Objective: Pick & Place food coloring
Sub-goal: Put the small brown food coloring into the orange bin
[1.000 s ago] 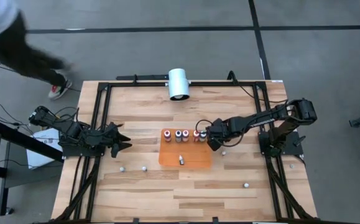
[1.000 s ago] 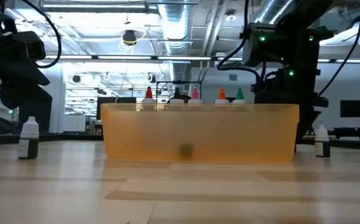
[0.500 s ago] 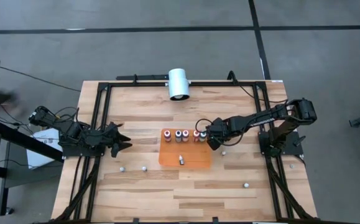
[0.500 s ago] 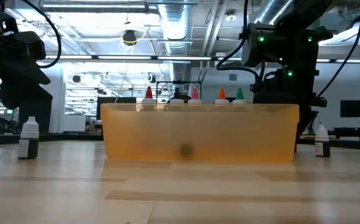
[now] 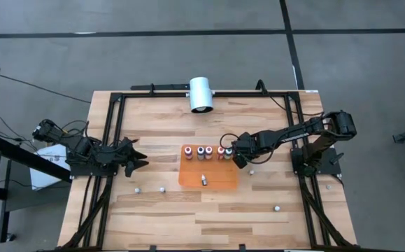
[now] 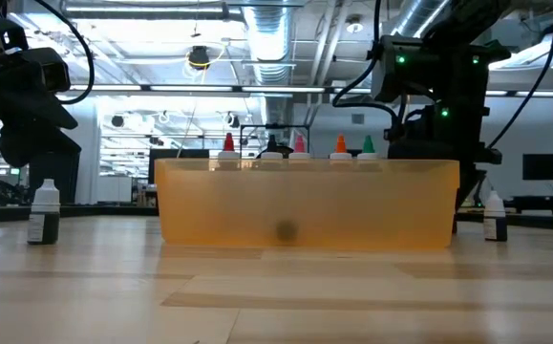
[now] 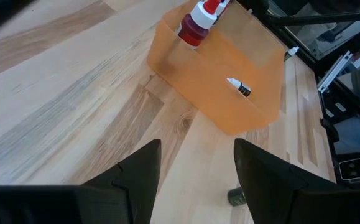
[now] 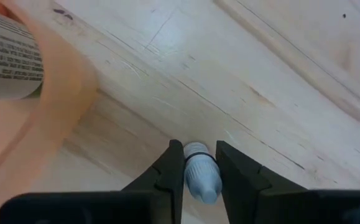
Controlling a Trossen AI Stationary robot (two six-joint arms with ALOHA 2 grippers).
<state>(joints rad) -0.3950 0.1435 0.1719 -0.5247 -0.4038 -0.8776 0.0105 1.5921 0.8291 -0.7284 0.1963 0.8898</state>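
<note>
The right claw (image 5: pixel 236 159) is clamped on a small bottle (image 8: pixel 201 173) at the right edge of the orange tray (image 5: pixel 190 178), where other bottles (image 5: pixel 201 152) stand in a row. The left claw (image 5: pixel 138 155) waits spread apart at the counter's (image 5: pixel 160 224) left side

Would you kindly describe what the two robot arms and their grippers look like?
Both arms are black, jointed and trailed by thin dark cables. The left gripper and right gripper each end in two dark angular fingers. Small green lights glow on one arm's housing.

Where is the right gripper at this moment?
High view: the right gripper is low at the orange tray's right edge, jaws around a small bottle seen in its wrist view.
</note>
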